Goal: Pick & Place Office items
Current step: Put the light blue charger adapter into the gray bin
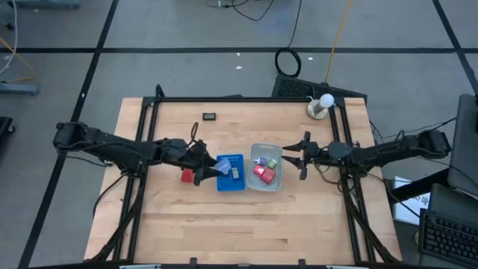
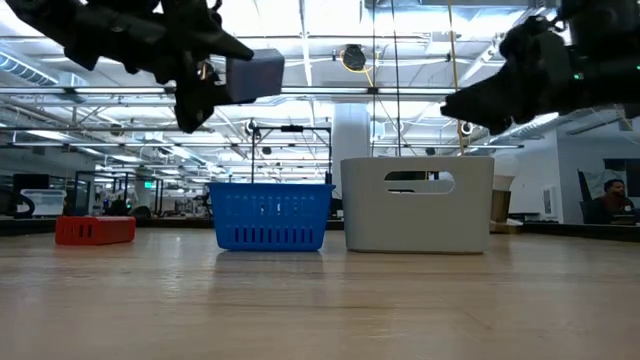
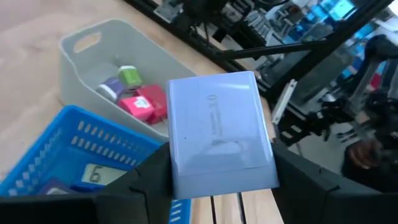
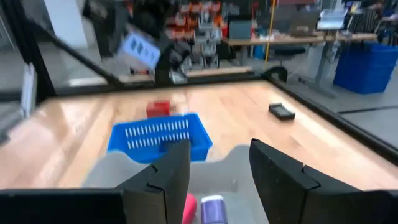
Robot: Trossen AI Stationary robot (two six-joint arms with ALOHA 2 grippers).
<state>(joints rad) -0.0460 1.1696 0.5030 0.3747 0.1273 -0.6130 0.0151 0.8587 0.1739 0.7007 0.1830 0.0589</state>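
Left gripper (image 1: 203, 166) is clenching a pale blue block (image 3: 221, 134) and holding it in the air at the left edge of the blue tray (image 1: 231, 184), near frame centre in the high view. In the low view the block (image 2: 253, 75) is sitting upper left, well above the table (image 1: 299, 217), with the blue tray (image 2: 270, 216) below it. In the left wrist view both fingers (image 3: 140, 180) are pressing the block's sides.

Right gripper (image 1: 302, 157) is hovering just right of the clear tray (image 1: 265, 187), fingers (image 4: 168, 177) spread apart, gripping nothing.

The clear tray is holding a red block (image 1: 262, 173), a green block (image 1: 272, 163) and a small purple-and-white piece (image 3: 112, 88); left wrist view is showing them together in one corner of the tray. The blue tray is holding flat items, one showing a digit display (image 3: 94, 175).

A red basket (image 1: 187, 175) is lying on the table left of the blue tray, just below the left gripper in the high view; low view is showing it (image 2: 95, 230) at far left. A black flat rectangle (image 1: 210, 116) is lying alone on the upper table, well apart from both trays. A white round thing (image 1: 322, 106) is sitting at the table's upper right corner.
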